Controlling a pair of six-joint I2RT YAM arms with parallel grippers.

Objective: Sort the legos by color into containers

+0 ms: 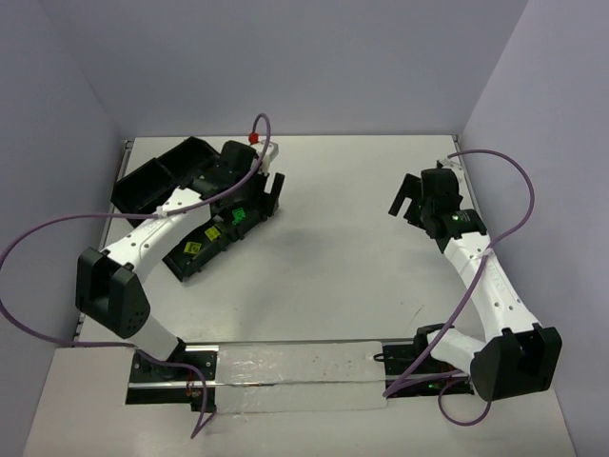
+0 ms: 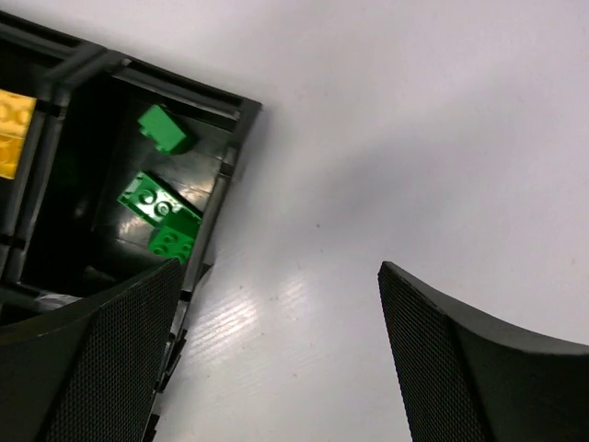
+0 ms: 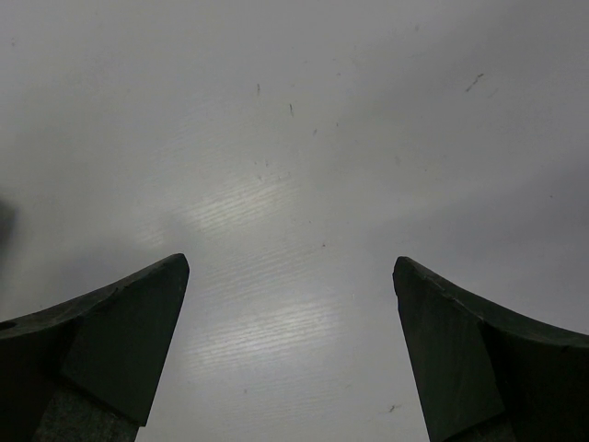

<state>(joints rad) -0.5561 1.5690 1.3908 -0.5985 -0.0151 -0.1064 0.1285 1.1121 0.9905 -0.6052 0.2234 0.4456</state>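
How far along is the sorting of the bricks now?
Done: green bricks share one compartment of the tray, and a yellow brick lies in the next. In hand: nothing; left gripper and right gripper are open and empty. Left: no loose brick shows on the table, so perhaps nothing.

The tray [image 1: 152,181] sits at the far left of the tabletop [image 1: 343,248], under the left arm. In the left wrist view, its corner compartment holds three legos [image 2: 158,201]: two touch each other and one [image 2: 164,129] lies a little apart. The next compartment to the left holds another brick [image 2: 14,133]. The left end effector [image 2: 278,269] hangs at the tray's right edge. The right end effector [image 3: 290,265] hangs over the tabletop at the far right, well apart from the tray.
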